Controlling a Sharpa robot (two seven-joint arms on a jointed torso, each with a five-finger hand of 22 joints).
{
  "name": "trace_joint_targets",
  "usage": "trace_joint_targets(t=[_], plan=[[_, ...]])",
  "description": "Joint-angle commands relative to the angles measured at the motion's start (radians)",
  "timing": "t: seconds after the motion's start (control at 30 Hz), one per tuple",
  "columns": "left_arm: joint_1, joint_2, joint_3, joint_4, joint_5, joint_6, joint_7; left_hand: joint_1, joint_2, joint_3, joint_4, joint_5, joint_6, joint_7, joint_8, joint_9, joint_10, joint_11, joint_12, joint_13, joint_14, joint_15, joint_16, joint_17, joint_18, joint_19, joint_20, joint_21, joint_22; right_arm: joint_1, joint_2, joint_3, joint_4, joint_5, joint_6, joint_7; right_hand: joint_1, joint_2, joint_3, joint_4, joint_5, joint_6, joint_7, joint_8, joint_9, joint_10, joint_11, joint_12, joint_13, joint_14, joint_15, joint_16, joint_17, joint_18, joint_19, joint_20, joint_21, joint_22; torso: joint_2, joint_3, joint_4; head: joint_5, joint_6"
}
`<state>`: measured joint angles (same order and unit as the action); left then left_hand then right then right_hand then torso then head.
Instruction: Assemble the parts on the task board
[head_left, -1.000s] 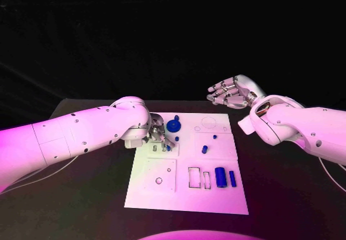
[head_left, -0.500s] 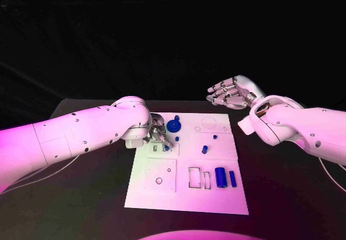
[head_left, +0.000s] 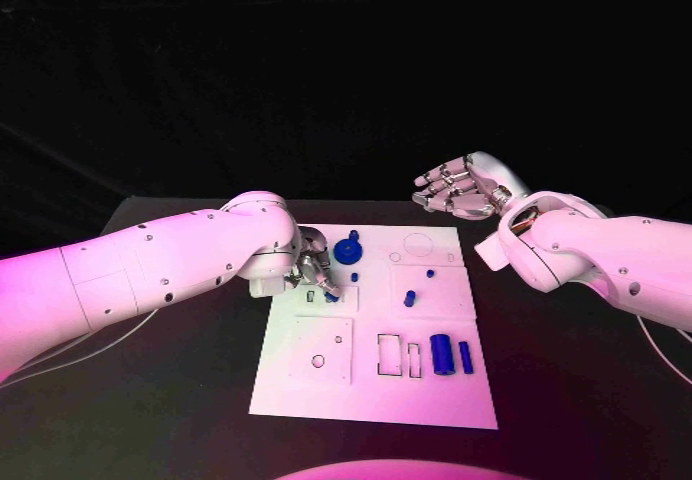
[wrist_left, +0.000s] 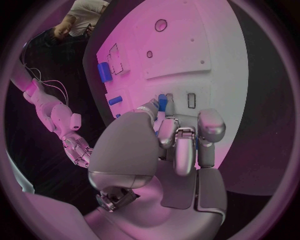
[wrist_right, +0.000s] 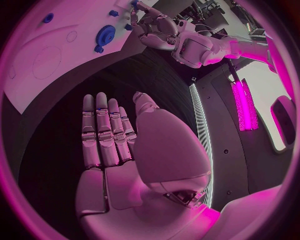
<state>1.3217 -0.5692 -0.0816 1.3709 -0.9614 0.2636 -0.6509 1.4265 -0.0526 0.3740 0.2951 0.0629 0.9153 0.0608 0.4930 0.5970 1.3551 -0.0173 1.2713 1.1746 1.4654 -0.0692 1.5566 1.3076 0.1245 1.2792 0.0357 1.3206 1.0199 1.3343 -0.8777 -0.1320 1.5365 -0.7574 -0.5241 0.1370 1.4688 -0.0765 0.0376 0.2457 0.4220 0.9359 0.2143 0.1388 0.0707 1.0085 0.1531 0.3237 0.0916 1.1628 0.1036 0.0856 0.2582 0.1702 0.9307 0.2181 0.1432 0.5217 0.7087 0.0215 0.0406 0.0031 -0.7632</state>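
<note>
Task board (head_left: 433, 400) lies flat in the middle of the black table (head_left: 577, 400), its long side running away from the robot. Several blue parts rest on it: a gear-shaped part (head_left: 348, 251) near the far left corner, a small peg (head_left: 410, 297) near the centre, and two cylinders lying flat side by side at the right edge, next to two rectangular outlines.

Left hand (head_left: 313, 272) is lowered onto the board's far left area, just beside the gear-shaped part. Its fingers (wrist_left: 181, 150) are curled in and pressed close together over a small blue part (wrist_left: 162, 102) at a narrow slot (whether the fingertips actually pinch this part cannot be told from either view).

Right hand (head_left: 459, 187) is raised beyond the board's far right corner, well apart from every part. Its fingers (wrist_right: 103, 130) are extended, lying side by side with the thumb set apart, and it holds nothing.
</note>
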Motion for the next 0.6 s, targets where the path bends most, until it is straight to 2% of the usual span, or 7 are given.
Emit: trace_joint_targets(t=[0.03, 0.1, 0.17, 0.37, 0.6], plan=[[-0.001, -0.008, -0.001, 0.009, 0.036, -0.010, 0.002, -0.019, -0.025, 0.157, -0.101, 0.001, 0.001, 0.001, 0.014, 0.053, 0.001, 0.003, 0.000, 0.002, 0.095, 0.000, -0.006, 0.232, -0.016, -0.006, 0.002, 0.007, 0.002, -0.001, 0.001, 0.000, -0.001, -0.016, 0.013, 0.005, -0.012, -0.002, 0.000, -0.008, 0.005, -0.001, 0.004, -0.006, -0.001, -0.002, 0.001, 0.000, 0.000, 0.000, 0.006, -0.002, -0.001, 0.011, -0.001, 0.005, -0.006, -0.001, -0.001, 0.0002, 0.0010, 0.002, 0.000], [-0.001, -0.016, -0.001, 0.016, 0.041, -0.029, 0.002, -0.050, -0.044, 0.219, -0.113, 0.000, 0.002, 0.001, 0.020, 0.069, 0.005, 0.004, 0.002, 0.003, 0.096, 0.000, -0.004, 0.234, -0.016, -0.005, 0.002, 0.009, 0.004, -0.002, 0.001, 0.000, -0.002, -0.016, 0.014, 0.005, -0.012, -0.002, 0.000, -0.008, 0.005, -0.001, 0.004, -0.006, -0.001, -0.002, 0.001, 0.000, 0.000, 0.000, 0.006, -0.002, -0.001, 0.011, -0.001, 0.005, -0.006, -0.001, -0.001, 0.0002, 0.0016, 0.003, 0.000], [-0.001, -0.024, 0.000, 0.023, 0.045, -0.046, 0.004, -0.060, -0.055, 0.241, -0.123, 0.000, 0.001, 0.000, 0.023, 0.075, 0.007, 0.003, 0.004, 0.005, 0.096, 0.000, -0.003, 0.236, -0.016, -0.004, 0.002, 0.010, 0.006, -0.003, 0.001, 0.000, -0.003, -0.016, 0.014, 0.004, -0.012, -0.002, 0.000, -0.008, 0.006, -0.001, 0.004, -0.006, -0.001, -0.002, 0.001, 0.000, -0.001, 0.000, 0.006, -0.003, -0.001, 0.011, -0.001, 0.005, -0.006, -0.001, -0.001, 0.0003, 0.0018, 0.004, 0.000], [-0.003, -0.058, 0.000, 0.054, 0.052, -0.128, 0.011, -0.089, -0.070, 0.293, -0.142, 0.000, 0.004, -0.003, 0.031, 0.093, 0.014, 0.002, 0.008, 0.009, 0.099, -0.003, 0.001, 0.242, -0.017, 0.000, 0.001, 0.015, 0.014, -0.005, 0.001, 0.000, -0.005, -0.017, 0.013, 0.005, -0.014, -0.002, 0.002, -0.010, 0.017, -0.002, 0.005, -0.006, -0.001, -0.003, 0.002, 0.002, -0.006, 0.001, 0.007, -0.007, -0.004, 0.012, -0.001, 0.006, -0.010, -0.006, 0.000, 0.0000, 0.0027, 0.006, -0.002], [-0.015, -0.082, 0.001, 0.088, 0.034, -0.194, 0.018, -0.117, -0.091, 0.345, -0.164, -0.001, 0.009, -0.006, 0.042, 0.111, 0.022, -0.002, 0.013, 0.016, 0.100, -0.006, 0.004, 0.247, -0.019, 0.007, -0.002, 0.021, 0.024, -0.009, 0.000, -0.001, -0.006, -0.017, 0.013, 0.007, -0.014, -0.002, 0.003, -0.011, 0.020, -0.002, 0.005, -0.006, -0.001, -0.003, 0.002, 0.002, -0.008, 0.001, 0.007, -0.008, -0.005, 0.012, 0.000, 0.006, -0.011, -0.008, 0.000, -0.0001, 0.0045, 0.007, -0.005]])
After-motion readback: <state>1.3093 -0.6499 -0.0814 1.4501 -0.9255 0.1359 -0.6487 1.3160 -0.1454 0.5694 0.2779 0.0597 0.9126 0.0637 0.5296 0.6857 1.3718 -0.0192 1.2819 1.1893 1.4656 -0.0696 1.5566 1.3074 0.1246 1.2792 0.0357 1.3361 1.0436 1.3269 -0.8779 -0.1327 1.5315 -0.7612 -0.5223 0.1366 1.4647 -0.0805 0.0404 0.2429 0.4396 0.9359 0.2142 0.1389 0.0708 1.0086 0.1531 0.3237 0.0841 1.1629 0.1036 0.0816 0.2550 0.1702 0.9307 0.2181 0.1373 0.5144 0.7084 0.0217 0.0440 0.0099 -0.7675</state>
